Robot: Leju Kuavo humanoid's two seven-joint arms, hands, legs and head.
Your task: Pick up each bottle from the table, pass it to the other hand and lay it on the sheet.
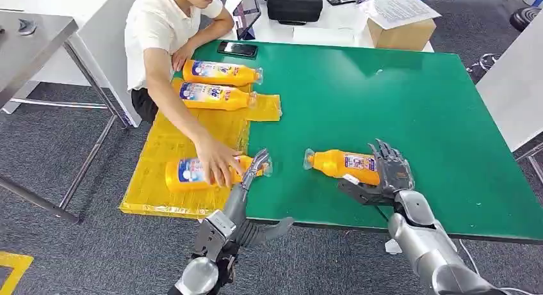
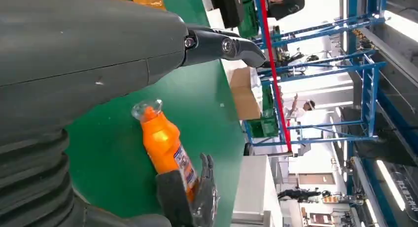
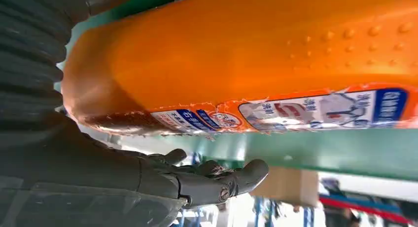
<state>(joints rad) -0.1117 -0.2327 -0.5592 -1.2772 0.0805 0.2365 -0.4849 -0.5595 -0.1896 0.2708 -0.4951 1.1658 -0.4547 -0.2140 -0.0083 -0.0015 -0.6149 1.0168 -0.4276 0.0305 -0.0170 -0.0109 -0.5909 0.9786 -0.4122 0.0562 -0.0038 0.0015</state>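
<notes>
The right hand [image 1: 389,175] has its fingers [image 1: 388,155] stretched out beside the base end of an orange plastic bottle with a blue-and-white label [image 1: 341,163], which lies on its side on the green worktop [image 1: 410,103], its clear cap pointing away from the fingers toward the left hand [image 1: 246,183]; thumb and fingers sit on opposite sides of the bottle, though whether they truly clamp it cannot be told. The left hand's fingers [image 1: 257,164] are stretched out together, holding nothing, their tips right at the cap of a second orange bottle [image 1: 192,173] lying on the yellow plastic sheet [image 1: 163,141]. A person's hand [image 1: 218,162] rests on that bottle, just beside those fingertips. Beyond them, two more orange bottles [image 1: 214,95] lie side by side on the sheet.
</notes>
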